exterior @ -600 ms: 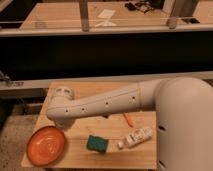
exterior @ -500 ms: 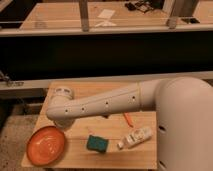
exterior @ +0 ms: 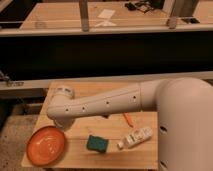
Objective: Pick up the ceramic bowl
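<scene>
Ceramic bowl [exterior: 47, 146] on table [exterior: 111, 159], hand [exterior: 61, 123] just past its far-right rim (grip: cannot tell)

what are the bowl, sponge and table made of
Bowl: likely glazed ceramic, glossy orange with a darker rim. Sponge: seemingly foam, matte teal block. Table: looks like wood, pale tan and matte. Tool: hidden behind the arm end beside the bowl.

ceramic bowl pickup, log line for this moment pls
ceramic bowl: on table, near-left corner, ungrasped | arm: stretched across table, end joint just beyond bowl | tool: out of sight behind arm
</scene>
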`<state>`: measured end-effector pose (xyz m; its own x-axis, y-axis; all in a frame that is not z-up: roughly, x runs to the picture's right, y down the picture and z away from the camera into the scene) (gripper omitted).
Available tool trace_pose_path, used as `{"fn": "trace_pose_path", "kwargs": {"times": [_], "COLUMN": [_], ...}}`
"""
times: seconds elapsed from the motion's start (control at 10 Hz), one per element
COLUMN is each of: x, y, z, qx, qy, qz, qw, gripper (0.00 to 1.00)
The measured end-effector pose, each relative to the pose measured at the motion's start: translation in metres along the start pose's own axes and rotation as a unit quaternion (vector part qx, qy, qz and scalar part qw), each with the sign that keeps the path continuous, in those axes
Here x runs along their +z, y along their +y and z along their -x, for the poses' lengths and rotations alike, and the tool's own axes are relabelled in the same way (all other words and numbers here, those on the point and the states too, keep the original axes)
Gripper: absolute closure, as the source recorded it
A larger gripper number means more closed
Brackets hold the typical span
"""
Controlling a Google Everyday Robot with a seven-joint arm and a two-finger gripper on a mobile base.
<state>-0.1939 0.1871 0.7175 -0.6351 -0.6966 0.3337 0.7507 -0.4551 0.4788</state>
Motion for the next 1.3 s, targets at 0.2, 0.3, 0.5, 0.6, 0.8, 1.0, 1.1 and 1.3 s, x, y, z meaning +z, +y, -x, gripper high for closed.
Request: {"fn": "trace_pose_path", "kwargs": {"times": [0.2,0.3,0.5,0.6,0.8,1.0,1.1,1.3], "x": [0.0,-0.0005,-0.0011,-0.0014,-0.0015,-0.0017,-0.0017,-0.0017], "y": [-0.0004,-0.0005,-0.0019,-0.0023,-0.0033,-0.0035,-0.0038,-0.0039], "z": [-0.0003,-0.0003,0.0001,0.0,0.0002,0.0005,0.0004,0.0003], "qx": [-0.002,-0.003,-0.004,-0.004,-0.005,-0.006,-0.007,-0.008], "qy": [-0.001,-0.002,-0.003,-0.004,-0.006,-0.007,-0.007,-0.008], "qz": [-0.004,-0.005,-0.01,-0.012,-0.015,-0.018,-0.019,-0.022], "qw": [1.0,1.0,0.9999,0.9999,0.9999,0.9998,0.9998,0.9997], "gripper": [0.74,0.74,0.68,0.66,0.6,0.54,0.53,0.53]}}
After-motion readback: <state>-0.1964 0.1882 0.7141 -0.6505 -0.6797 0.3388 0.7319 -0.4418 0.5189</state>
